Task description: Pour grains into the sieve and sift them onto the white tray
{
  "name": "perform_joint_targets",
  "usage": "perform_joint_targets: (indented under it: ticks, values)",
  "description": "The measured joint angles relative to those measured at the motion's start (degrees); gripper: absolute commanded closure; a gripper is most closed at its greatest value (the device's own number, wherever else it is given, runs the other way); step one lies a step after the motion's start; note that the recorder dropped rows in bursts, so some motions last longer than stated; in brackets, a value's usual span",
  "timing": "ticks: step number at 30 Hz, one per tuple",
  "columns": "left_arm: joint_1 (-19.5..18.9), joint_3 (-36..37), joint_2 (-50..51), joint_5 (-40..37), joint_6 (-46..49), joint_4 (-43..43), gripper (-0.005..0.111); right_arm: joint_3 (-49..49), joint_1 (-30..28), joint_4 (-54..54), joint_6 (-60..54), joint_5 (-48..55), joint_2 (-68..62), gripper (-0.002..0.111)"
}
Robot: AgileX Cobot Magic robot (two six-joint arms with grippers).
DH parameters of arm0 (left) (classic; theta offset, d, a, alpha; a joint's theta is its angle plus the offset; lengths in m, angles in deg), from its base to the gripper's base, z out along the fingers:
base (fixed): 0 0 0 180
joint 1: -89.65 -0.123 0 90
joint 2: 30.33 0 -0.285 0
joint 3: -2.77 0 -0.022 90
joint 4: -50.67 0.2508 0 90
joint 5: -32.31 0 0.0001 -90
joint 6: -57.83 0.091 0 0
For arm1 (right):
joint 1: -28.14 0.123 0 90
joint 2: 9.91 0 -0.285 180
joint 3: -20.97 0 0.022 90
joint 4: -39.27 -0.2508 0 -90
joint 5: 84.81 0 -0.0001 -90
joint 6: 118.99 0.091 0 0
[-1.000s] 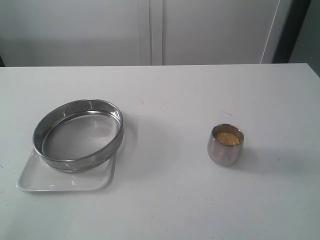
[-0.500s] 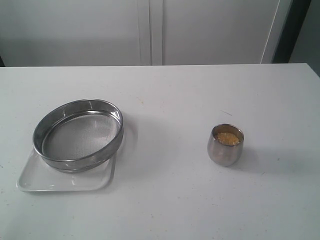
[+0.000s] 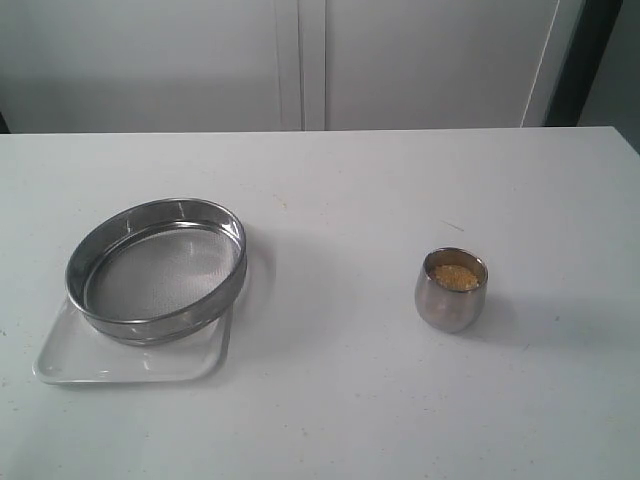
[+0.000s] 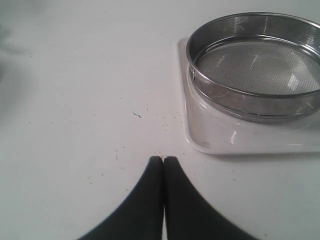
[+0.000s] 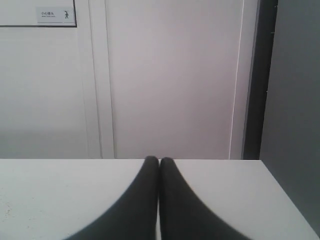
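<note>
The sieve [image 3: 156, 268] [image 4: 257, 65], a wide steel ring with grey mesh, rests on the white tray [image 3: 130, 362] [image 4: 220, 140] at the left of the table. Golden grains [image 3: 456, 276] fill a small rounded steel cup [image 3: 451, 290] at the right. Neither gripper shows in the exterior view. My left gripper [image 4: 163, 159] is shut with nothing in it, low over the table beside the tray's corner. My right gripper [image 5: 159, 160] is shut and empty too, pointing over bare table toward the wall; the cup is out of its view.
Tiny stray grains [image 4: 160, 117] speckle the table near the tray. White cabinet doors [image 3: 300, 60] stand behind the table's back edge. A dark vertical strip [image 5: 257, 80] stands by the table's right corner.
</note>
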Motion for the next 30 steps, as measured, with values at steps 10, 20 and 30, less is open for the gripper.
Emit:
perform_joint_targets:
  ticks: [10, 20, 30]
  values:
    - [0.0, 0.0, 0.0, 0.0, 0.0, 0.0, 0.107, 0.0, 0.0, 2.3, 0.6, -5.9, -14.5, 0.108]
    - [0.0, 0.0, 0.0, 0.0, 0.0, 0.0, 0.107, -0.1, 0.0, 8.4, 3.0, -15.4, -26.3, 0.108]
    - [0.0, 0.0, 0.0, 0.0, 0.0, 0.0, 0.107, -0.1, 0.0, 14.5, 7.1, -21.6, -34.2, 0.108]
